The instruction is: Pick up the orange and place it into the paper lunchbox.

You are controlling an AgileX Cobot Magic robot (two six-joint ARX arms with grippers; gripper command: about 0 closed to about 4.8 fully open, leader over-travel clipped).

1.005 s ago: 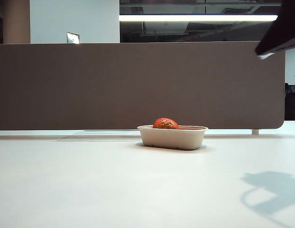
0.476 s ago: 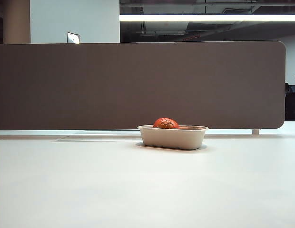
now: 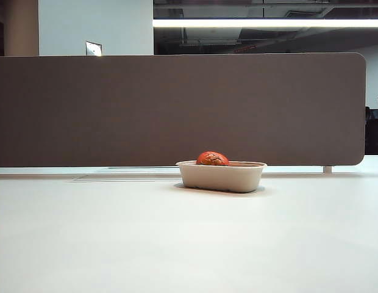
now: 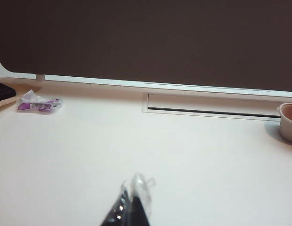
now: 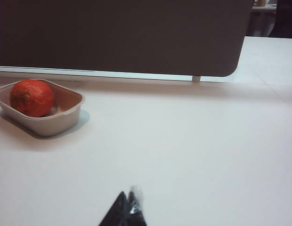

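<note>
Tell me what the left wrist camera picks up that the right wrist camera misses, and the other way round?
Only the left wrist view shows a small crumpled purple-and-white wrapper lying on the table, a dark flat object at the picture's edge, and a long narrow slot in the tabletop. Only the right wrist view shows the round reddish-orange fruit sitting inside the beige paper lunchbox. Both show the white table, the dark brown divider panel behind it, and their own shut gripper: left gripper, right gripper. The left view catches only the lunchbox's edge.
</note>
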